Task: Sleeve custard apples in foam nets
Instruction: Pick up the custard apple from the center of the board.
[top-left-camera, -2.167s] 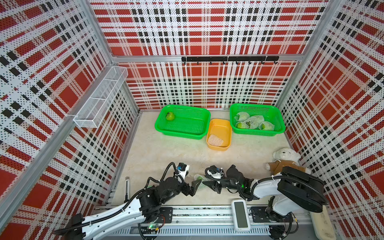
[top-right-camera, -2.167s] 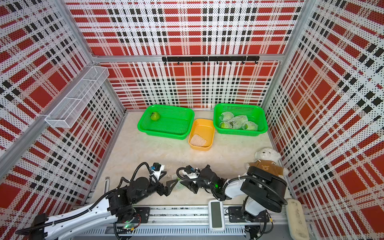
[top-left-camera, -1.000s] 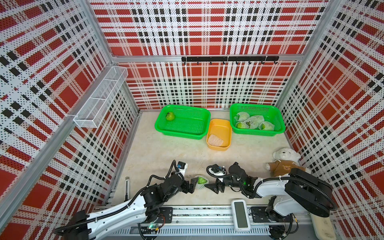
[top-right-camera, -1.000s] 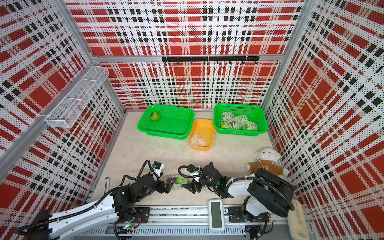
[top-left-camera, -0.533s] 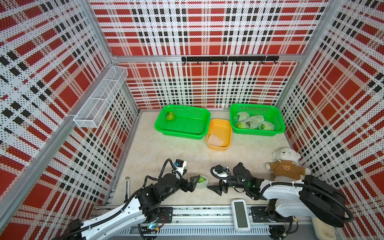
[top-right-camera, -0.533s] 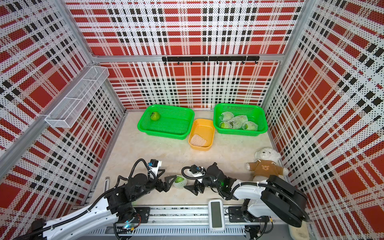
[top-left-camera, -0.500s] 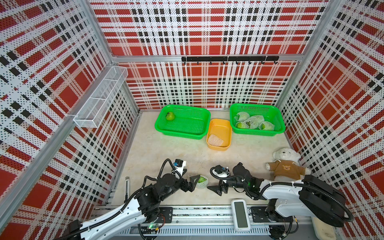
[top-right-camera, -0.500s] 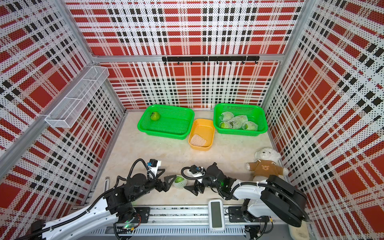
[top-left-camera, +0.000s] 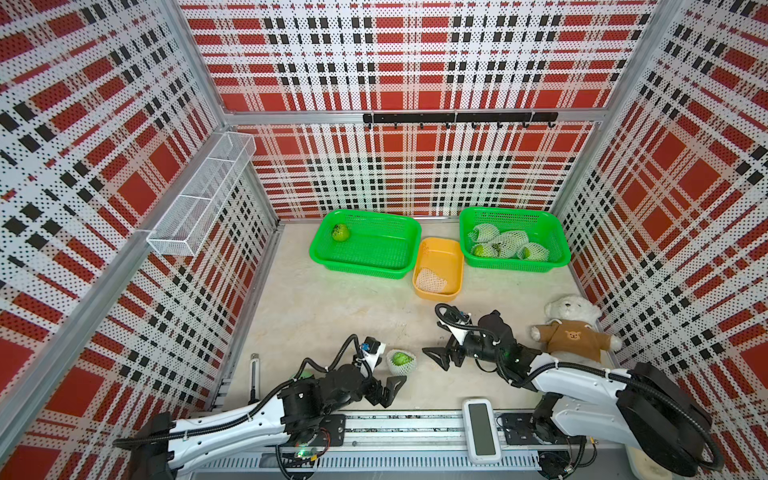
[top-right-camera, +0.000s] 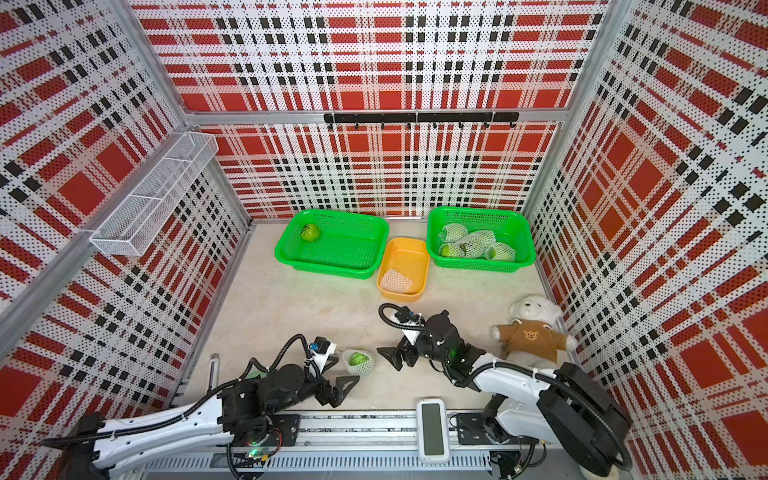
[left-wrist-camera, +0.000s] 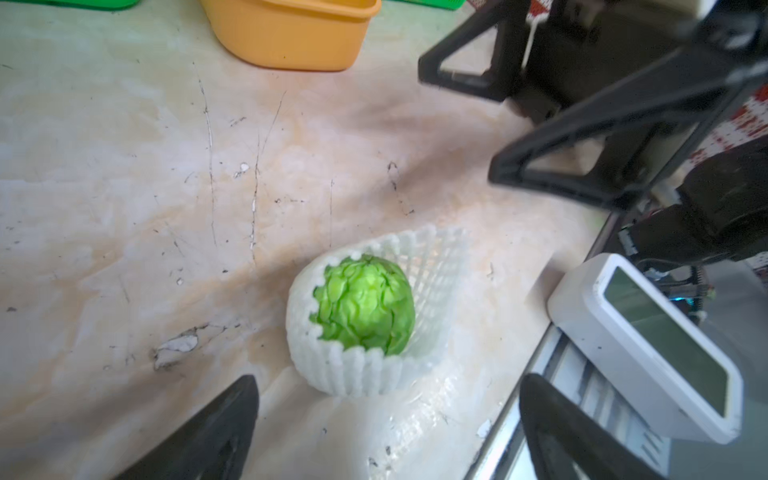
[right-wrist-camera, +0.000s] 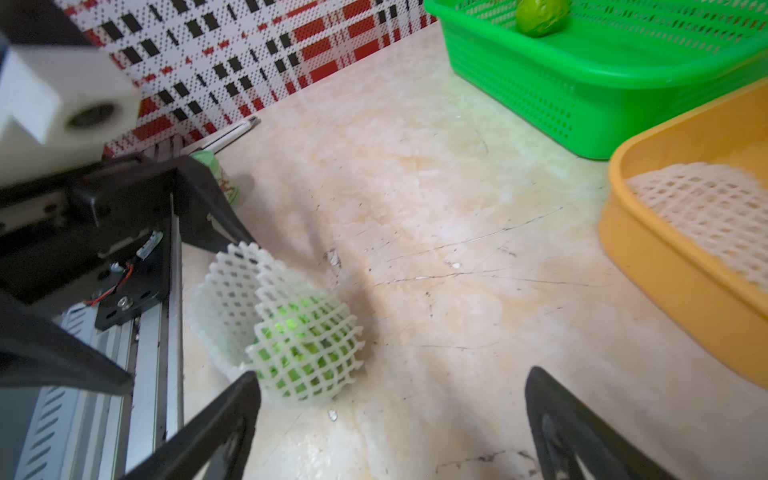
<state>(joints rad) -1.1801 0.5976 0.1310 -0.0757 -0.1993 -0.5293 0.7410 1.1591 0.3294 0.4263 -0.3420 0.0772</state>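
Left gripper (top-left-camera: 388, 372): jaws apart, holding nothing.
Right gripper (top-left-camera: 434, 358): jaws apart, holding nothing.
Apple (left-wrist-camera: 365, 309): sitting in net (left-wrist-camera: 345, 374), on table (left-wrist-camera: 124, 166), between both grippers.
Bare apple (top-left-camera: 340, 232): in green basket (top-left-camera: 365, 266).

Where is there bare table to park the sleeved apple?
Widest free patch: the table between the left green basket and the sleeved custard apple. A smaller one lies between the orange tray, the right green basket and the bear. Crowded: the front, where that apple sits between the left end effector and right end effector, both open.
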